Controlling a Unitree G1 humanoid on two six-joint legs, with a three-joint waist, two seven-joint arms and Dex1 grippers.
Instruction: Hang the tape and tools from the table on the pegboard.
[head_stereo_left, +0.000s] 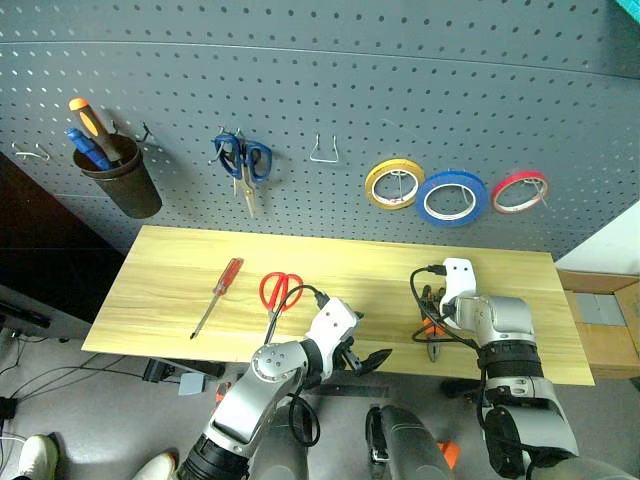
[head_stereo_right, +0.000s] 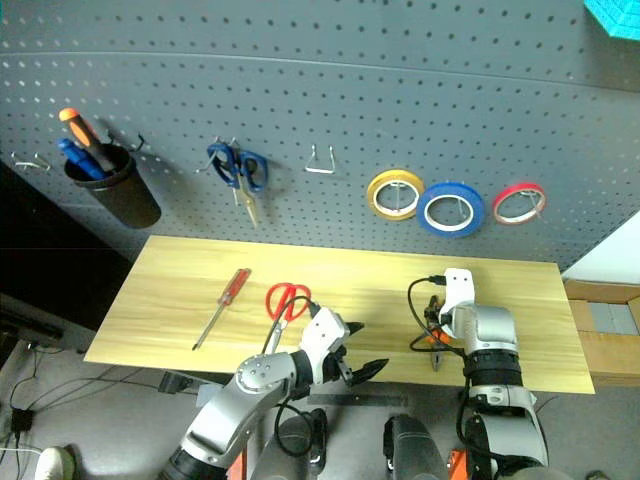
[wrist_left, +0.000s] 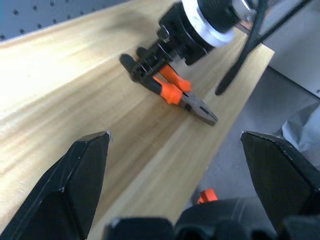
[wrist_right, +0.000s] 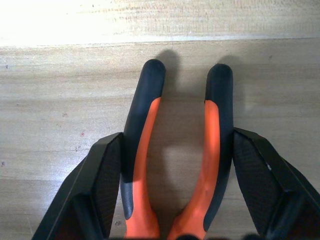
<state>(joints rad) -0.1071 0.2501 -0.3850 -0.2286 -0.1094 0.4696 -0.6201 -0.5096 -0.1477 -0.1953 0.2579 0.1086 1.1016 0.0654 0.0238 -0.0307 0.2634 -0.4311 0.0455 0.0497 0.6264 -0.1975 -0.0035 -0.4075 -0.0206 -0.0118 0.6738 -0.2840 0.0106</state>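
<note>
I have the right end effector (wrist_right: 172, 190) straddling both pliers (wrist_right: 175, 150) handles, fingers closed on their outsides and gripping them, for lifting off the worktop (head_stereo_left: 180, 270); left end effector (wrist_left: 175, 180) idles wide open, empty.

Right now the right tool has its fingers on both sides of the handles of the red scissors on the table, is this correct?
Not quite. The right tool has its fingers on both sides of the handles of the orange-and-black pliers on the table, as the right wrist view shows. The red scissors lie untouched farther left on the table.
</note>
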